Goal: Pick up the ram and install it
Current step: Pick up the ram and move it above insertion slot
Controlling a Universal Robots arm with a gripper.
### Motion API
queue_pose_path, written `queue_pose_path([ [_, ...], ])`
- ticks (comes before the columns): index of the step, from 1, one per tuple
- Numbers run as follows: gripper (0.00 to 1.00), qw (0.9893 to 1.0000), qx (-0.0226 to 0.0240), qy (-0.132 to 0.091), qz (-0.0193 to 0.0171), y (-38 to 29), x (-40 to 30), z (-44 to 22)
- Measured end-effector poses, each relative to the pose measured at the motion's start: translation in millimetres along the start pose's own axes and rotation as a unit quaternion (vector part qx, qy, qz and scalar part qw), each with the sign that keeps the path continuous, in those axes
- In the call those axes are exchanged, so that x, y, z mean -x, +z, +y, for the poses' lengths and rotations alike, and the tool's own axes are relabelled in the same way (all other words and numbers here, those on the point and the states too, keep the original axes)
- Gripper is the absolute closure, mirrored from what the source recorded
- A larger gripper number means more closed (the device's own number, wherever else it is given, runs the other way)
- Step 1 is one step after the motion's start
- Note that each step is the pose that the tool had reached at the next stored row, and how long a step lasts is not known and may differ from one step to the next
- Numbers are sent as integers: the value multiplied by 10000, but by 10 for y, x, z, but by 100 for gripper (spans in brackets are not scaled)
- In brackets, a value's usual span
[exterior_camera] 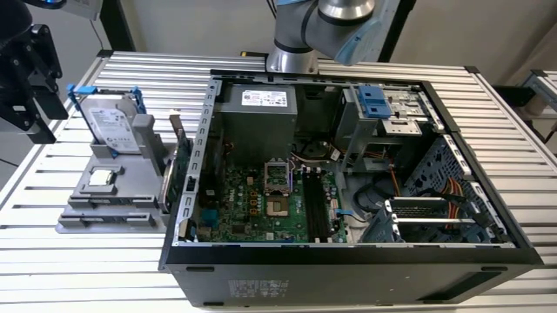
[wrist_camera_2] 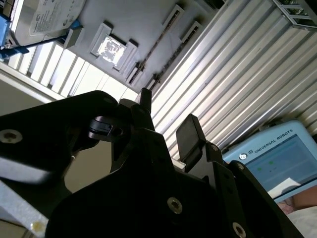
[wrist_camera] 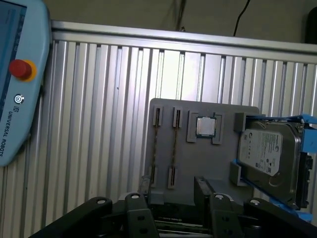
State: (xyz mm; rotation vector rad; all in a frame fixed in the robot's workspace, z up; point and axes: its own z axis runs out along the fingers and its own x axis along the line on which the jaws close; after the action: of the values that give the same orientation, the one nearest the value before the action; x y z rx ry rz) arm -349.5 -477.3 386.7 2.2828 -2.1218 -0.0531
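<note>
Case [exterior_camera: 348, 264] interior was seen in the exterior view; in the first wrist view, the ram [wrist_camera: 174, 144] was located near the open, empty tool [wrist_camera: 173, 196].

Open slatted counter [wrist_camera: 99, 124] stretches beside the grey tray [wrist_camera: 218, 163] on the side away from the hard drive [wrist_camera: 267, 158], free as far as the pendant [wrist_camera: 29, 114] at its edge. The hard drive, propped up in its blue frame, walls one side of the tray, just beside the chip [wrist_camera: 205, 126]. The two thin slots [wrist_camera: 157, 117] stand apart from it with open air above. The tool [wrist_camera: 173, 218] hangs over the tray's edge, jaws apart. In the exterior view a green card [exterior_camera: 180, 175] stands on edge between tray and case [exterior_camera: 348, 274], narrowing that gap. Inside the case, power supply [exterior_camera: 261, 120], drive cage [exterior_camera: 383, 117] and cables [exterior_camera: 452, 189] hem the memory slots [exterior_camera: 315, 208].
</note>
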Motion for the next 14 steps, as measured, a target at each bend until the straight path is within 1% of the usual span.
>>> queue_pose_path([
  [14,0,10000,-1,0,-1,9,0,0],
])
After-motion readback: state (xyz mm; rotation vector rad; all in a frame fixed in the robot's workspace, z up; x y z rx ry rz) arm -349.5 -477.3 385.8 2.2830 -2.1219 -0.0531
